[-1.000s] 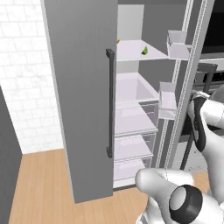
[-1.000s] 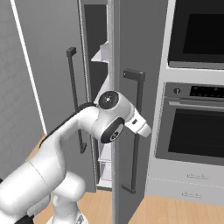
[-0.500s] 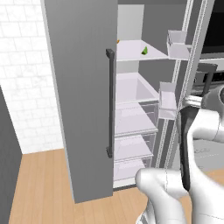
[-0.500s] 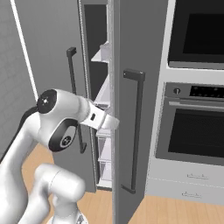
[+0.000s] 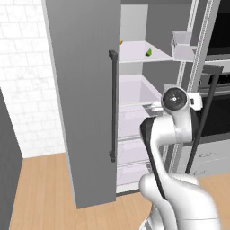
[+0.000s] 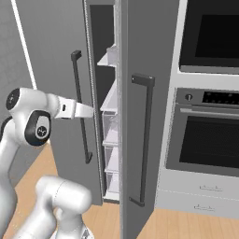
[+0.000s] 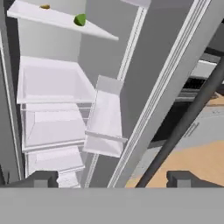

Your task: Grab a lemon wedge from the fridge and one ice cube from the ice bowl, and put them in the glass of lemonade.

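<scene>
Grey fridge, door open; tiny green lemon wedge on white upper shelf.

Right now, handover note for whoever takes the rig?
End effector: open, empty, just by the right door's edge and its dark handle, aimed into the fridge.
Lemon wedge: on the upper white shelf, beside a tiny orange item.
Done: fridge open.
Left: grab the wedge, take it to the glass, then the ice cube; glass and ice bowl not located here.
</scene>
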Controlling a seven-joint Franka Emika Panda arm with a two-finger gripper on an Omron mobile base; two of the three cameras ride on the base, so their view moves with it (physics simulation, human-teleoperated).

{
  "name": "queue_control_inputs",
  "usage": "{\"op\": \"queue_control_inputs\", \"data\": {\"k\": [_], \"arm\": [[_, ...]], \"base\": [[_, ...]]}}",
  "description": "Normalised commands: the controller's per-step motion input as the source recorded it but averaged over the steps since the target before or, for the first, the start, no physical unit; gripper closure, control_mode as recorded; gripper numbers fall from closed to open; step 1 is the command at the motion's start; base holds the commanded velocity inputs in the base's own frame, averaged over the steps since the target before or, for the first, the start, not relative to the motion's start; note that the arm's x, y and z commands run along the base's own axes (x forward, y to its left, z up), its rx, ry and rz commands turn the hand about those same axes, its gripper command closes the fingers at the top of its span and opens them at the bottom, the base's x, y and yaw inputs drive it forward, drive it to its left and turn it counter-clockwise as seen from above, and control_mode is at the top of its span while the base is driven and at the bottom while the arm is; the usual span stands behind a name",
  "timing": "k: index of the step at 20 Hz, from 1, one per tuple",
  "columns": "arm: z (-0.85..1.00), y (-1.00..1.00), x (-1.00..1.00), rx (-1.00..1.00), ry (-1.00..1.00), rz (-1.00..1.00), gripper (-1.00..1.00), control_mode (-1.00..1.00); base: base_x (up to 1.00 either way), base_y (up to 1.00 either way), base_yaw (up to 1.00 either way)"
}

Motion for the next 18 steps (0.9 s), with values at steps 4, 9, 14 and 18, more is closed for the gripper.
{"op": "queue_control_inputs", "data": {"k": [4,9,14,18], "arm": [[-0.07,0.52,1.00,-0.40,0.49,0.08,-1.00,-1.00],[-0.09,0.00,1.00,-0.38,0.38,0.00,-1.00,-1.00],[-0.13,-0.19,0.99,-0.40,0.33,-0.05,-1.00,-1.00],[-0.08,-0.31,0.73,-0.34,0.28,-0.06,-1.00,-1.00]], "base": [[0.00,0.00,0.00],[0.00,0.00,0.00],[0.00,0.00,0.00],[0.00,0.00,0.00]]}}
